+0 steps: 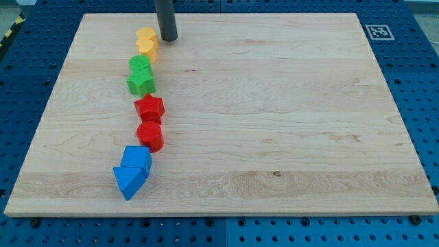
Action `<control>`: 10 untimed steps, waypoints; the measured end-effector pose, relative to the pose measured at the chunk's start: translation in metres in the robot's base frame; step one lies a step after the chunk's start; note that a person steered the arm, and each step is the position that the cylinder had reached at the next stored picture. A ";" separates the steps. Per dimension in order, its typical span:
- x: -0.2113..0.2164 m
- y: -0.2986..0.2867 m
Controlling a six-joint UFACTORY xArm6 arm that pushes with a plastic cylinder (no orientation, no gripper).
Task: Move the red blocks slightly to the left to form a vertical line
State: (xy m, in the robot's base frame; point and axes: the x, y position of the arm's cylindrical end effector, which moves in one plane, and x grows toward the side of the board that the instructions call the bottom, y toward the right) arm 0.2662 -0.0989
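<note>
A red star block (149,108) and a red round block (149,136) stand one above the other left of the board's middle, the star nearer the view's top. They sit slightly right of the green and blue blocks in the same column. My tip (167,38) rests on the board near the view's top, just right of the yellow blocks (146,41) and well above the red blocks, touching none of them.
Two yellow blocks lie at the column's top, then a green round block (139,65) and a green star (141,83). Two blue blocks (132,170) lie at the bottom. A marker tag (376,31) sits at the wooden board's (288,123) top right corner.
</note>
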 end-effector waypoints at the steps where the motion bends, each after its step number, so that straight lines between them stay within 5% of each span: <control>1: 0.007 0.061; 4: 0.207 0.074; 10: 0.208 0.025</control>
State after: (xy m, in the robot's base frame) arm 0.4746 -0.0740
